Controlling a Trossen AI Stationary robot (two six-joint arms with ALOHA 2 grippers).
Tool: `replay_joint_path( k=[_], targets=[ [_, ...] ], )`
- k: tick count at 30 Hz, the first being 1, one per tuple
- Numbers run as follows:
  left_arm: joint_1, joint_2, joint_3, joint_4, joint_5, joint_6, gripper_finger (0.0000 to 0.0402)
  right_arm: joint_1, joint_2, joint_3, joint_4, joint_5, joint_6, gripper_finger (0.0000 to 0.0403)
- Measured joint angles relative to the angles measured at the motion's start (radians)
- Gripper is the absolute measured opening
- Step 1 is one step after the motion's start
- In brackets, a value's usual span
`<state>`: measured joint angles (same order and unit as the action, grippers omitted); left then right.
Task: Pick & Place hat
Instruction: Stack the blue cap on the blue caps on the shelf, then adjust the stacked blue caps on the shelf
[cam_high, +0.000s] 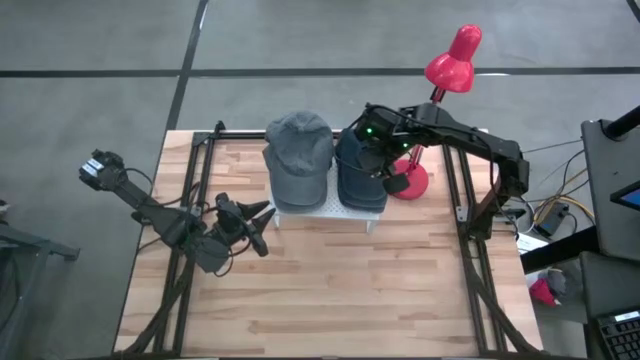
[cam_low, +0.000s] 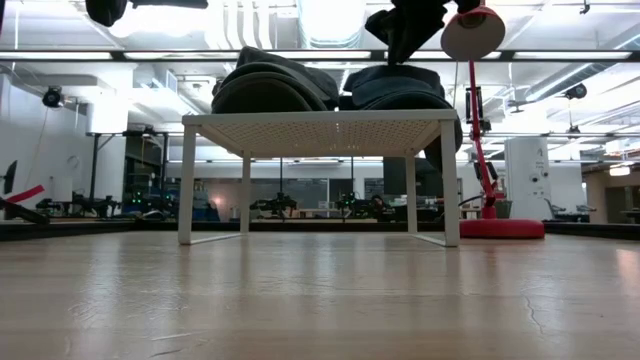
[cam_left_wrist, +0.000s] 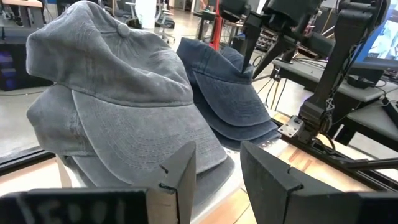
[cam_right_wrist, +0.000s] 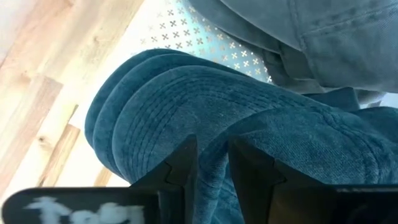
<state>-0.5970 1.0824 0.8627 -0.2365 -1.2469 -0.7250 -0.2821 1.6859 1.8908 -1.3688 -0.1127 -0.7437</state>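
Observation:
A white perforated rack (cam_high: 322, 210) stands on the wooden table with two stacks of caps on it. The grey stack (cam_high: 298, 155) is on the left and the dark blue stack (cam_high: 358, 178) on the right. My right gripper (cam_high: 380, 160) reaches down from the right onto the top blue hat (cam_left_wrist: 224, 87) and is shut on its cloth. My left gripper (cam_high: 264, 216) hovers near the rack's near left corner, pointing almost level at the grey stack (cam_left_wrist: 118, 106). It is open, with nothing between its fingers (cam_left_wrist: 180, 180). My right gripper pinches a raised fold of cloth (cam_right_wrist: 214, 146) on the crown of the top blue hat between its two fingers. The fingers (cam_left_wrist: 249, 46) come from above, slanting down from the table's right side. The hat still lies on the blue stack below it.
A red desk lamp stands just right of the rack, its base (cam_high: 410, 182) next to the blue stack and its shade (cam_high: 452, 60) beyond the table's far edge. Black frame rails (cam_high: 463, 200) run along the table's sides. Bare wood (cam_high: 330, 290) lies in front of the rack.

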Motion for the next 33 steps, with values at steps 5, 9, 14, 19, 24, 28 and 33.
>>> replay_joint_path(
  k=[5,9,14,19,24,28,33],
  targets=[
    [0.0,0.0,0.0,0.0,0.0,0.01,0.0129,0.006,0.002,0.0,0.017,0.0,0.0,0.0086],
    [0.001,0.0,0.0,0.0,0.001,0.012,0.0129,0.013,0.002,0.0,0.02,0.0,0.0,0.009],
    [0.003,0.0,0.0,-0.001,0.001,0.013,0.0129,0.034,0.005,0.0,0.033,-0.001,0.0,0.0089],
    [0.006,0.0,0.0,0.002,0.003,0.017,0.0129,0.045,0.005,0.0,0.057,-0.001,0.0,0.0083],
    [0.006,0.0,0.0,0.007,0.012,0.018,0.0129,0.046,0.005,0.0,0.06,-0.001,0.0,0.0082],
    [0.007,0.0,0.0,0.008,0.015,0.023,0.0129,0.047,0.005,0.0,0.062,0.0,0.003,0.0086],
    [0.008,0.0,0.0,0.016,0.016,0.033,0.0129,0.047,0.005,0.0,0.066,0.0,0.002,0.0082]
  ],
)
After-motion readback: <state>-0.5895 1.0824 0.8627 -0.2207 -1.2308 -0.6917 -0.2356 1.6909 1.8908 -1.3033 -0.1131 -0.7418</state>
